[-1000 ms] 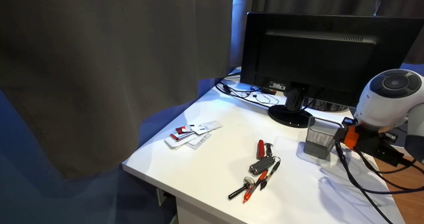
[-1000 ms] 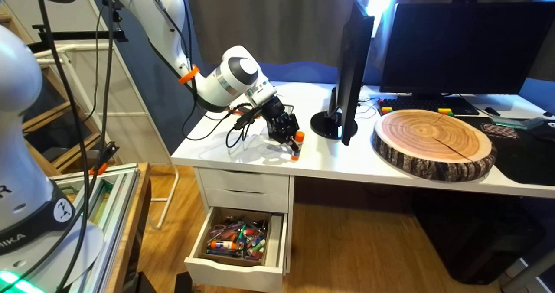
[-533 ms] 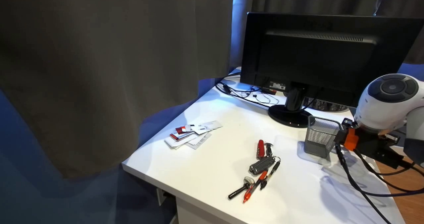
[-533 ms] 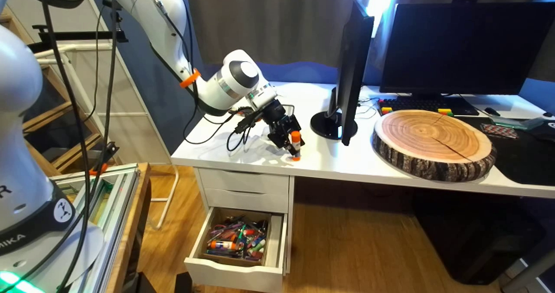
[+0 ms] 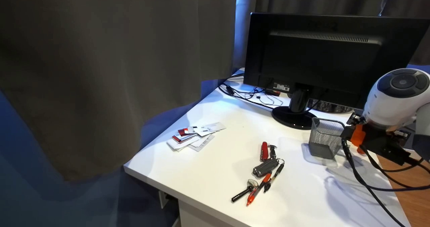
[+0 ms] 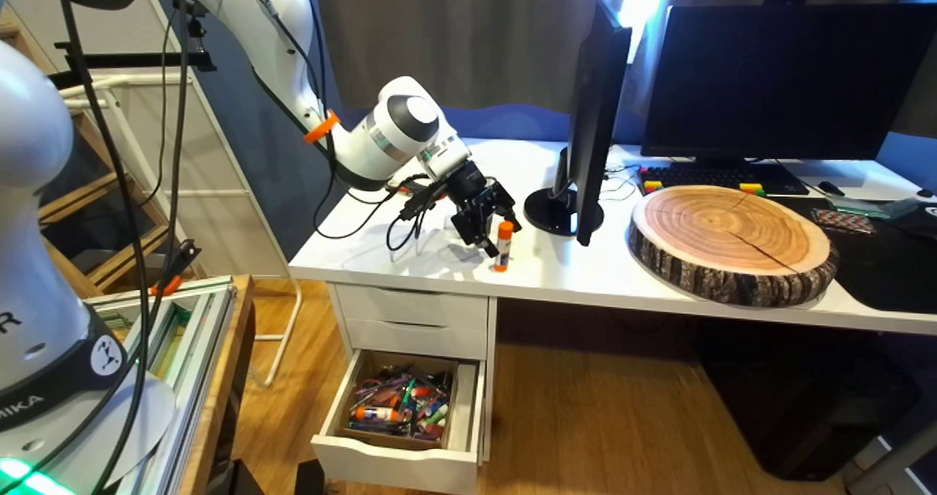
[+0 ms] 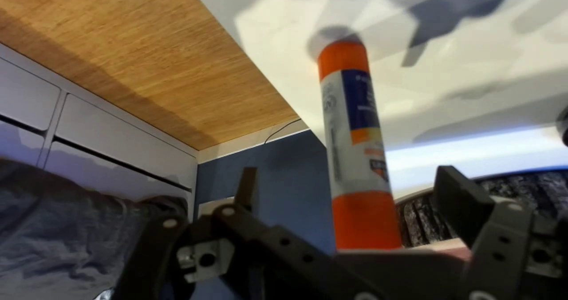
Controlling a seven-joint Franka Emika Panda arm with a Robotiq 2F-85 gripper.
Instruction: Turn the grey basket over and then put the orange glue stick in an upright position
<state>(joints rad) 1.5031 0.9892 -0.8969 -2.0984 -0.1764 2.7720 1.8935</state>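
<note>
One glue stick (image 6: 504,247): standing upright, risking a knock

Hazard A, toppling. The glue stick is balancing on a narrow foot, so a sideways or twisting retreat could be catching it with the fingers (image 7: 461,198).
Hazard B, loss over the edge. The front edge of the desk (image 6: 564,272) is running near it, at 6 o'clock in an exterior view; a fallen glue stick could be rolling off.
Hazard C, snagging. Black cables (image 5: 348,157) are hanging just beside the basket (image 5: 325,138), which a careless swing could be dragging along; whether they are touching it is unclear.
One black gripper (image 7: 348,180): gaping wide, holding nothing.
Position. In an exterior view the glue stick is standing at 5 o'clock from the gripper's body. In the wrist view it is sitting between the fingers, which are flanking it at 9 and 3 o'clock with gaps showing; its foot is pointing to 12.
</note>
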